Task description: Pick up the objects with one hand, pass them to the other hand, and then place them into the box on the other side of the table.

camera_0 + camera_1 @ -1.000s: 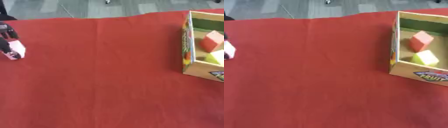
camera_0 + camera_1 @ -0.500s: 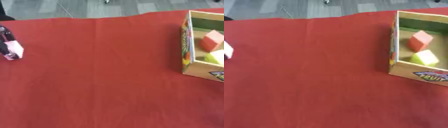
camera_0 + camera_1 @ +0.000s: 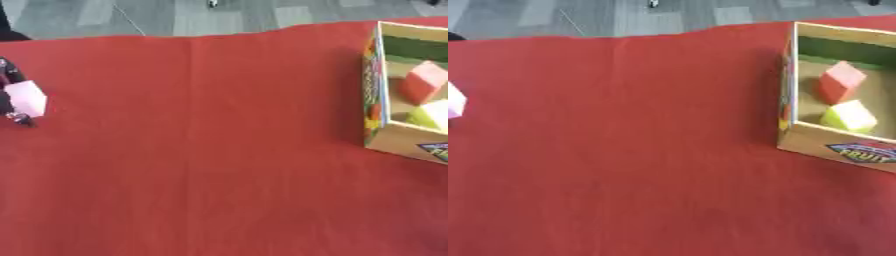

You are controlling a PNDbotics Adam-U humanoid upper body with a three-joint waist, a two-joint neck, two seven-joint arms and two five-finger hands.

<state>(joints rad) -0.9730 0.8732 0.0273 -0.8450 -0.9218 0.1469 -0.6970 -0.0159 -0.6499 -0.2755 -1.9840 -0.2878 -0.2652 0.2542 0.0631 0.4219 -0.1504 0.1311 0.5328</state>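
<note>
Red cloth point(image 3: 210, 150) over the whole table, grey floor beyond the far edge.

Left hand point(image 3: 9, 95) just in at the left edge of the left eye view, only dark fingers showing. Fingers closed around a pale pink block point(image 3: 26, 98) — block held above the cloth at the far left, well apart from the box. In the right eye view only a corner of the same block at the left edge; hand itself cut off there.

Cardboard box point(image 3: 791, 90) at the right side of the table, open top, green inner wall at the far end, a printed fruit label on the near outer wall. Inside — a red block point(image 3: 839, 82) toward the far end, and a yellow-green block point(image 3: 849, 116) just beside it toward the near wall. Cannot tell whether the two touch.

Right hand in neither view; state not observable.

Middle of the cloth between held block and box bare.
</note>
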